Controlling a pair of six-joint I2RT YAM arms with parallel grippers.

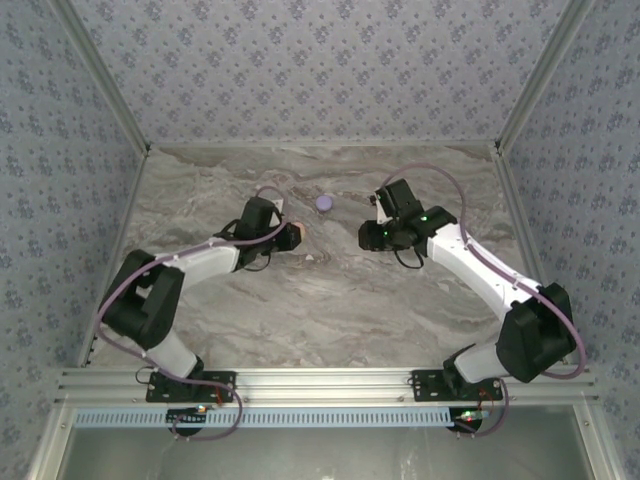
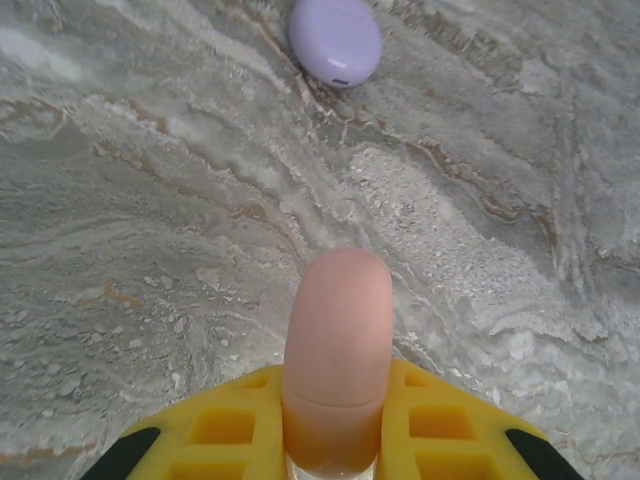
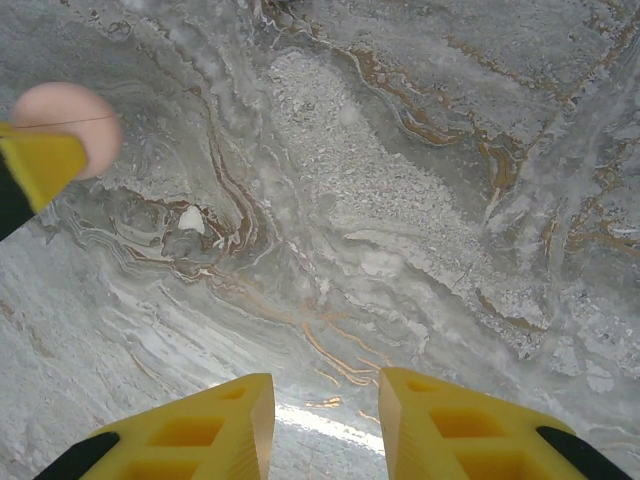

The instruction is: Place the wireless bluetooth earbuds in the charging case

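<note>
Plastic, glossy and rounded, the pink case point(image 2: 338, 310) sits clamped in the left gripper point(image 2: 335, 390); likely light and slippery, best gripped across its flat faces. A lilac case point(image 2: 335, 40) lies on the table point(image 2: 150, 200). The right gripper point(image 3: 325, 385) is parted, empty.

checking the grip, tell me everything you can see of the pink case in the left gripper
The pink case is a smooth, rounded salmon-pink shell, plastic by the look, with a thin seam and seemingly shut. It sits edge-on, clamped between the yellow fingers of the left gripper, its rounded end poking out past them.
</note>
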